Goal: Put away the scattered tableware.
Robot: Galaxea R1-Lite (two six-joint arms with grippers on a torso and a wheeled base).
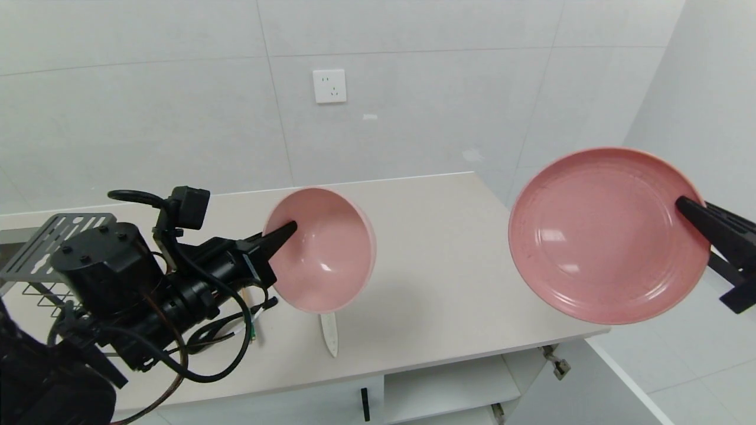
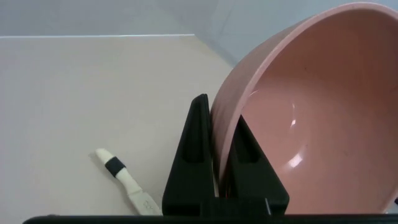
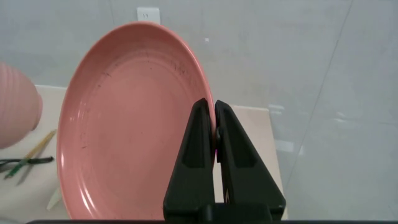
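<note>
Carrying step in hand. Left gripper [image 2: 217, 130] is clamped on the pink bowl [image 1: 325, 251] rim, above the counter [image 1: 449, 260]. Right gripper [image 1: 688, 206] is clamped on the pink plate [image 1: 602, 233] rim, past the counter's right end. Likely next: stow both, perhaps in the rack [image 1: 53, 242], keeping them apart.

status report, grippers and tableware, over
Left gripper shut on bowl rim, bowl up over counter. Right gripper shut on plate rim, plate in the air. White utensil on counter below bowl.
</note>
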